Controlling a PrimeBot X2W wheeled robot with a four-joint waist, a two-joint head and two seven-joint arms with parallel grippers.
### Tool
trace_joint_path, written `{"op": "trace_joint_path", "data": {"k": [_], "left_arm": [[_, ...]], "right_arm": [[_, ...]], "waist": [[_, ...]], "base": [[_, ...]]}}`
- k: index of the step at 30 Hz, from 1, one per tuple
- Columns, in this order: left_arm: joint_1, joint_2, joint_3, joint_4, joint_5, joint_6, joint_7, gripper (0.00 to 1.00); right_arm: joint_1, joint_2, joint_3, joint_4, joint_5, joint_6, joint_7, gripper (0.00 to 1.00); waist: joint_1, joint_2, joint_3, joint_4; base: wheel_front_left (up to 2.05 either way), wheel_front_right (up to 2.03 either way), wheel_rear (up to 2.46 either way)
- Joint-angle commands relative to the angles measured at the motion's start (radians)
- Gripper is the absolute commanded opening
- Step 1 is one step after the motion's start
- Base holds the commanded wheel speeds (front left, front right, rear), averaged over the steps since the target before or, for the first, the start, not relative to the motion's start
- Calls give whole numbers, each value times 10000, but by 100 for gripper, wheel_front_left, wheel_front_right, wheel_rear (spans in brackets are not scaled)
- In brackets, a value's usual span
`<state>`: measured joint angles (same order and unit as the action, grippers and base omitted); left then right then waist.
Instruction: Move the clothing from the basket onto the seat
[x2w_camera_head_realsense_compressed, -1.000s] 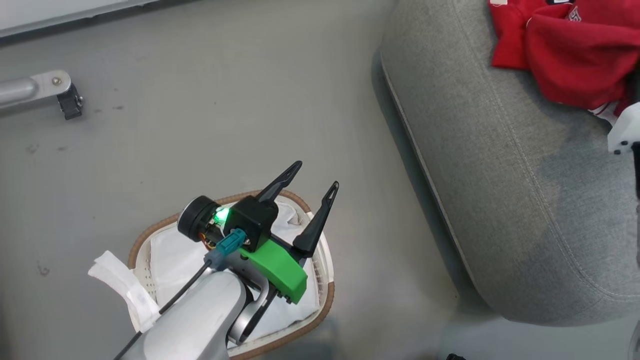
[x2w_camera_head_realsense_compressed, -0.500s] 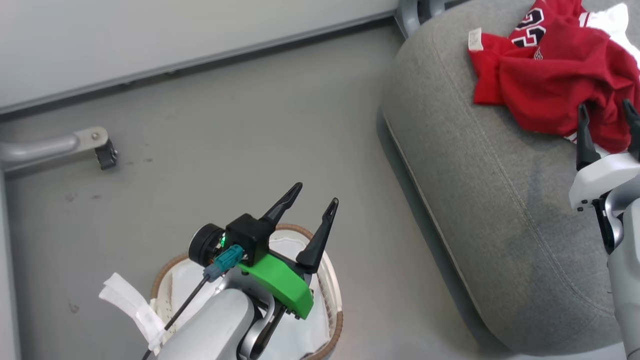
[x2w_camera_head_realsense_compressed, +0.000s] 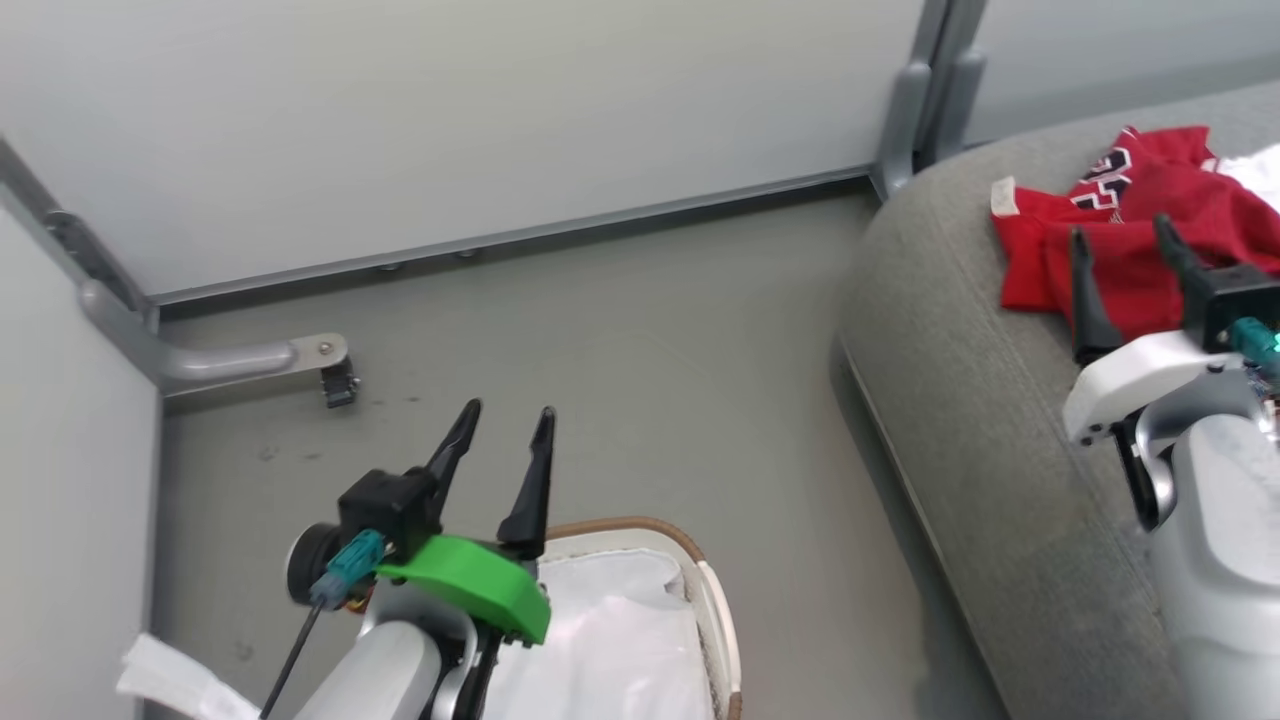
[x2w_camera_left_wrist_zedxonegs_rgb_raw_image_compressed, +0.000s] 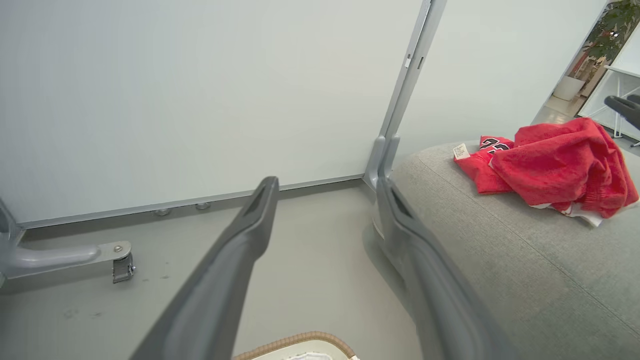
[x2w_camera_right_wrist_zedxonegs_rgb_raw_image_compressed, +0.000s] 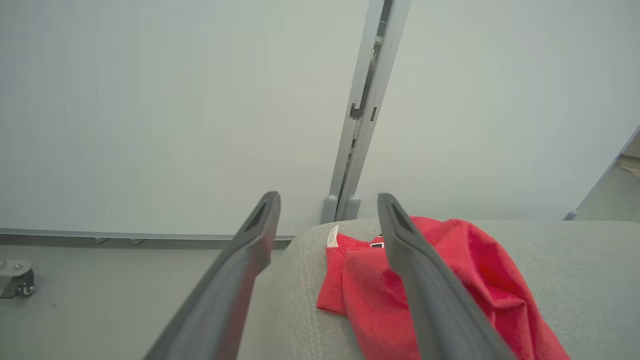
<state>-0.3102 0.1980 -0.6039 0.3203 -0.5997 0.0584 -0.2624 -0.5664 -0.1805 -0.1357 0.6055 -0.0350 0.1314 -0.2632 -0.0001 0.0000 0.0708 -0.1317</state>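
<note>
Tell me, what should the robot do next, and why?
Probably draw the open right gripper back from the bright red jersey clothing: it lies heaped on the light grey fabric couch seat, and the tan-rimmed white plastic basket shows white liner inside.

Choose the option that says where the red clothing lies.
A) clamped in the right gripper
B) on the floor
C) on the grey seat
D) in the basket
C: the red clothing lies crumpled on the seat. The right gripper stands open with nothing between its fingers, and the part of the basket in view holds its white liner.
</note>
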Motion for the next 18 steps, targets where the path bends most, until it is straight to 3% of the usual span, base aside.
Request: {"op": "trace_joint_path", "data": {"k": [1,9,18], "left_arm": [[326,68,197,-67,139,69,-31,100],[1577,351,1530,-404,383,198,-32,100],[3071,151,2733,-1002,498,390,-21,100]], "right_arm": [[274,67,57,-138,102,-15,-21,100],[1543,881,576,-1088,482,-15,-19,100],[3119,1262,830,-1917,751,-15,-21,100]], "waist": [[1,0,-617,692],[1,0,-963,1362],[1,0,-1214,1618]], "base": [[0,0,0],[0,0,0],[0,0,0]]}}
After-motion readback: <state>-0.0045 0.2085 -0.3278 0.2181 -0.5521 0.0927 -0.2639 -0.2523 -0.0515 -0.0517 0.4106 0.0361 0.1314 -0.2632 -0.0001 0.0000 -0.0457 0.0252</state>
